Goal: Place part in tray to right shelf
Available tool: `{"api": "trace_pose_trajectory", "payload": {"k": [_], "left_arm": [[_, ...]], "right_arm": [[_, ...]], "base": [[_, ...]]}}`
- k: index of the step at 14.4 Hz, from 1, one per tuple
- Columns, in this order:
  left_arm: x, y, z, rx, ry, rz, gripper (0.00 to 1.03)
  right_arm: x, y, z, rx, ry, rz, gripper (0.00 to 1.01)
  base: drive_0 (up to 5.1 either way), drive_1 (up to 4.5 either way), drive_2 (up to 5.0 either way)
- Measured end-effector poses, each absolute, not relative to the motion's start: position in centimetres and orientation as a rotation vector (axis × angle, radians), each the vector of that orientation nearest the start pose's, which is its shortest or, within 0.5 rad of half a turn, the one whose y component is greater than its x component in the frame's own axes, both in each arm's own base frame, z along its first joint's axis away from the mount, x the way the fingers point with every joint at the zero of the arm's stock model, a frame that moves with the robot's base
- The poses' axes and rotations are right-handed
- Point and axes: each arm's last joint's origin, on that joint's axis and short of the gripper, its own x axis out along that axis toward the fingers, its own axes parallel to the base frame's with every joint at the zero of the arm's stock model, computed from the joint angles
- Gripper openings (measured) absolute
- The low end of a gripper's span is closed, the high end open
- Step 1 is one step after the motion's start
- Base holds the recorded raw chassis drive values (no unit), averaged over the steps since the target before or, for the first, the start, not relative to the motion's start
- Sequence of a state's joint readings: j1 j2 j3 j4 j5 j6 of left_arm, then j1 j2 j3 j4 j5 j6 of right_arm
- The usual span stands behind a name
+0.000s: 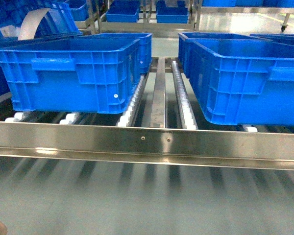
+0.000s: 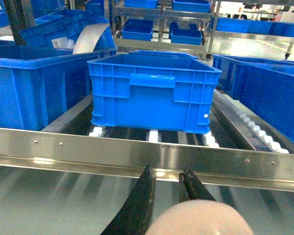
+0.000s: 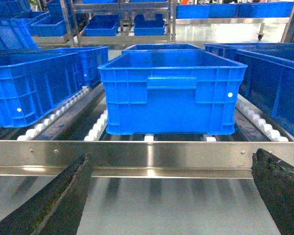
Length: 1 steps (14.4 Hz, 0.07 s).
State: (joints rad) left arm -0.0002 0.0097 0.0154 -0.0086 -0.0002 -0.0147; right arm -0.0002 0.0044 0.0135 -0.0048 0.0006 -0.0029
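Head view: right shelf front rail (image 1: 147, 142) runs straight across, roller lanes (image 1: 183, 105) behind it carrying two big blue crates, left crate (image 1: 71, 73) and right crate (image 1: 250, 81). Open lane between them, likely the drop zone. Neither tool shows here. No small blue part in sight. A cream curved piece (image 1: 36, 22) pokes out of a bin far left, possibly the tray, can't confirm.

Left wrist view: left tool (image 2: 169, 188) sits just short of the rail (image 2: 147, 156), fingers nearly together with a thin gap. A pale rounded blob (image 2: 201, 220) fills the bottom edge right behind the fingers, blurred; can't tell if the tool is clenched on it or what it is. Could be the tray handle, which would explain the near-closed grip. Blue crate (image 2: 154, 93) dead ahead on the rollers.

Right wrist view: right tool (image 3: 174, 196) is released, fingers (image 3: 54, 200) spread wide, nothing between them. Held low in front of the rail (image 3: 147, 154), facing another crate (image 3: 169, 93); reads as standby.

Part location: not visible in any view.
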Motion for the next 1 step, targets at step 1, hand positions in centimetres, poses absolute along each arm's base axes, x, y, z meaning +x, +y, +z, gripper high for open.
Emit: {"api": "trace_pose_trajectory", "payload": {"k": [1], "left_arm": [[9.74,0.00,16.72,-0.015,0.003,0.000,0.12]], "right_arm": [[9.71,0.00,16.73,-0.003,-0.004,-0.001,0.98]], "base": [[0.0,0.00,0.0]]}}
